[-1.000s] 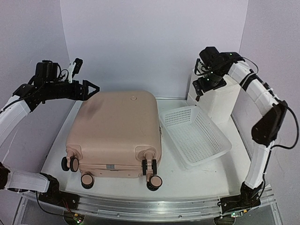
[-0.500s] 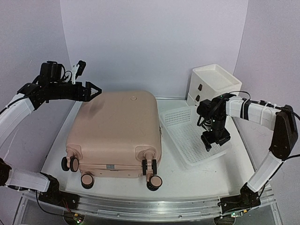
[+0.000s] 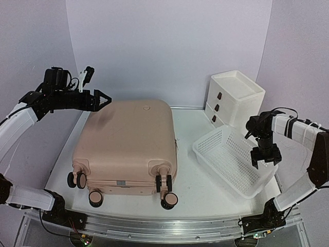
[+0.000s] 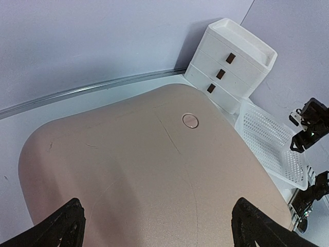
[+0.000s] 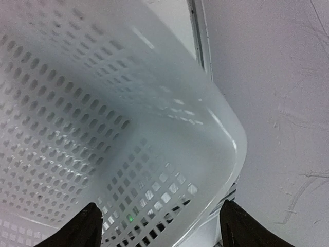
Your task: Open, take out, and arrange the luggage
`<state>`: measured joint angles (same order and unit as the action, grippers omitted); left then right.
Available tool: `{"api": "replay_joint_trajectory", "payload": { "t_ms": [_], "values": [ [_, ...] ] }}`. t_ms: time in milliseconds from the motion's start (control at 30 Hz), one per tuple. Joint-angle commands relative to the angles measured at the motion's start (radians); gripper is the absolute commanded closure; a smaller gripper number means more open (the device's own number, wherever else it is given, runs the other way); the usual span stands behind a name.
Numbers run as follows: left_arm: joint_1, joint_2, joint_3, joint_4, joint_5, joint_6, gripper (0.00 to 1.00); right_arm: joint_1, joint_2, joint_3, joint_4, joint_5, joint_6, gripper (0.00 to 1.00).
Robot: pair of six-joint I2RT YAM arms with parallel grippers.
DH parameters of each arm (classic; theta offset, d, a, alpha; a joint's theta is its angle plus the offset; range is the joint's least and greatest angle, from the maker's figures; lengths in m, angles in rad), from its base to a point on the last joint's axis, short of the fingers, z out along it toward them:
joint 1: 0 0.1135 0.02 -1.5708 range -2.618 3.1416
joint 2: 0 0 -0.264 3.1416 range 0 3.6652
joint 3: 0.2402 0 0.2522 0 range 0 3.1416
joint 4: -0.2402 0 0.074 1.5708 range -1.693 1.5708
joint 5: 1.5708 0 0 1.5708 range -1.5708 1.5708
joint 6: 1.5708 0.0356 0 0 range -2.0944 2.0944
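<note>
Closed pale-pink luggage (image 3: 126, 141) lies left on the surface (image 3: 200, 198), left gripper (image 3: 104, 100) spread above its far-left corner; right gripper (image 3: 266, 160) straddles the white basket (image 3: 221, 154) rim, fingers apart.

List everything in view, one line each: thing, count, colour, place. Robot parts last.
luggage: 1, pale pink, lying flat and shut, left-centre of the table
wheels: 4, pink and black, at the luggage's near end
basket: 1, white, perforated, right of the luggage, nothing in it
drawer unit: 1, white with three brown handles, far right corner
table: 1, white, under it all
left gripper: 1, black, open, above the luggage's far left corner
right gripper: 1, black, jaws apart, over the basket's right corner
</note>
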<state>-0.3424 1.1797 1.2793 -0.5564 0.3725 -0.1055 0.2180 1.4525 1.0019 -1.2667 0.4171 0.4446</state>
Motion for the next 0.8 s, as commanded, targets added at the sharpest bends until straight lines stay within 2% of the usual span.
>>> {"api": "replay_joint_trajectory", "payload": {
  "t_ms": [0,100,200,367,533,600,767],
  "values": [
    [-0.004,0.011,-0.002,0.044,0.015,-0.005,0.01,0.060,-0.080,0.086,0.023,-0.107,-0.085,0.17],
    [-0.004,0.018,-0.003,0.045,0.005,-0.003,0.01,0.180,-0.098,0.175,-0.017,-0.104,-0.103,0.11],
    [-0.004,0.028,-0.004,0.044,-0.015,0.005,0.01,0.301,-0.105,0.255,0.002,-0.196,-0.124,0.09],
    [-0.004,0.051,0.006,0.020,-0.098,-0.002,0.01,0.448,-0.083,0.252,0.229,-0.466,-0.092,0.08],
    [0.003,0.086,0.088,-0.172,-0.309,-0.146,0.03,0.519,-0.019,0.261,0.387,-0.661,-0.104,0.06],
    [0.033,0.081,0.109,-0.258,-0.355,-0.209,0.05,0.545,-0.001,0.273,0.409,-0.685,-0.132,0.04],
    [0.195,0.044,0.029,-0.298,-0.179,-0.307,0.03,0.593,0.079,0.324,0.416,-0.668,-0.181,0.02]
  ]
}}
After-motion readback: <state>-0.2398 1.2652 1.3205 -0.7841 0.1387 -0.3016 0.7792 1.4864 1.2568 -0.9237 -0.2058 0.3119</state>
